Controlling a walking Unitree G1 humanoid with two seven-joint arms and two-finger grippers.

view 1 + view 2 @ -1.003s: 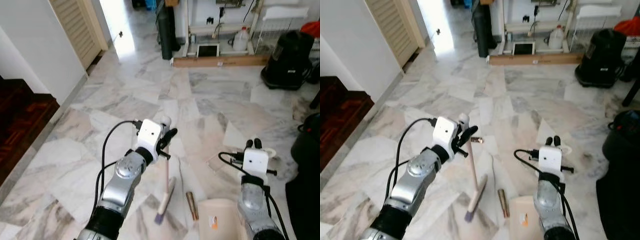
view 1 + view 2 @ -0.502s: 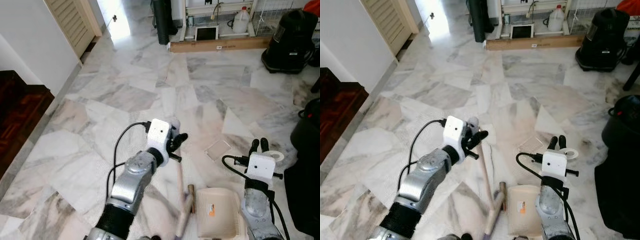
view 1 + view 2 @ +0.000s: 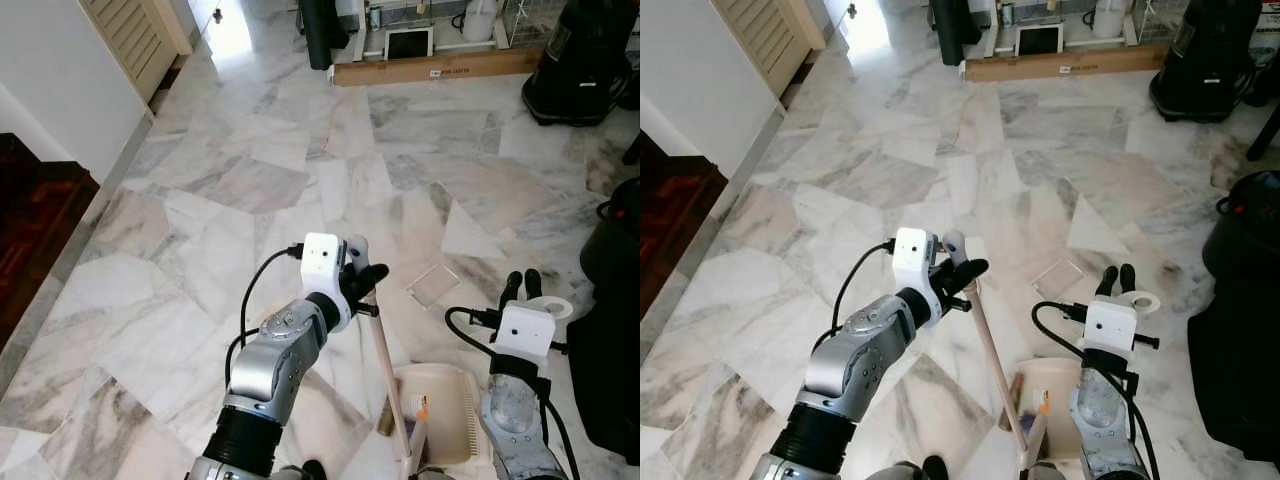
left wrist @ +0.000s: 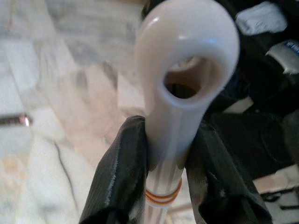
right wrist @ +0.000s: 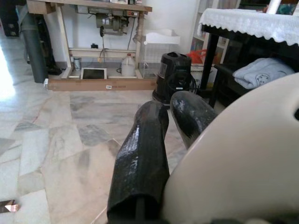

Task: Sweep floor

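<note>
Head views: left gripper [image 3: 362, 283] clenched around the top of a pale broom handle [image 3: 388, 380], raised over the marble floor [image 3: 250, 180]. Handle slanting down toward the robot's right, its low end meeting the cream dustpan [image 3: 452, 415] on the floor. Small orange label on the dustpan beside the handle, writing too small to read. Right gripper [image 3: 519, 287] holding the dustpan's ring-ended grip, black fingers pointing forward, low on the right. Clear square sheet [image 3: 433, 284] lying flat on the tiles between the two grippers, a little ahead. Long cardboard box [image 3: 440, 68] against the far furniture, a small white sticker on its side, text unreadable. Black vacuum cleaner [image 3: 583, 62] at far right.

Left wrist view: two black fingers [image 4: 122, 177] pressed on either side of the white handle just under its hanging loop [image 4: 189, 56]; thin orange band around the handle below.

Right wrist view: fingers [image 5: 142, 154] close together against the dustpan's curved cream surface [image 5: 243, 154]; white jug [image 5: 127, 66] under a far table.
</note>
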